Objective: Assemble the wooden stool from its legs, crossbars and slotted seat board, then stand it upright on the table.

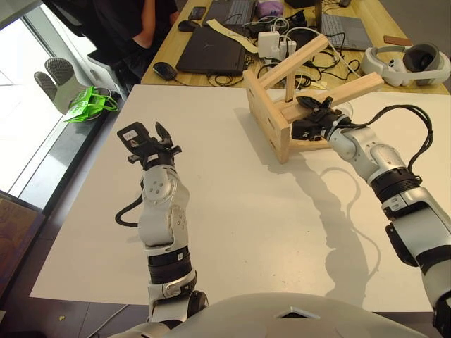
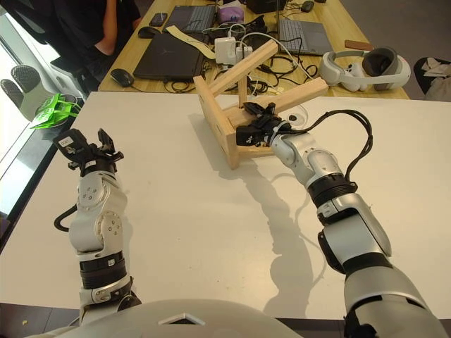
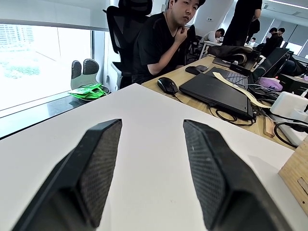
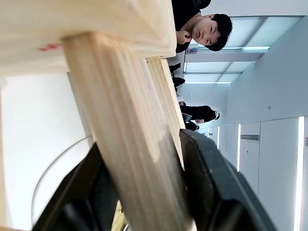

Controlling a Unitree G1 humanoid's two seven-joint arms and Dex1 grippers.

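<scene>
The wooden stool (image 1: 268, 116) lies on its side at the far edge of the white table (image 1: 232, 232), its slotted seat board standing on edge and its legs (image 1: 294, 62) pointing away to the right. My right gripper (image 1: 311, 117) reaches in among the legs close to the seat board. It is shut on an upper stool leg (image 4: 130, 144), which fills the gap between its black fingers (image 4: 214, 187). My left gripper (image 1: 165, 137) is held up over the table's left side, well apart from the stool, open with nothing between its fingers (image 3: 98, 163).
Behind the table a wooden desk (image 1: 166, 51) carries laptops (image 1: 211, 51), a mouse (image 1: 165, 70), cables, a power strip and a headset (image 1: 409, 63). A green bag (image 1: 88, 104) lies beyond the table's left edge. Bare table spreads in front of the stool.
</scene>
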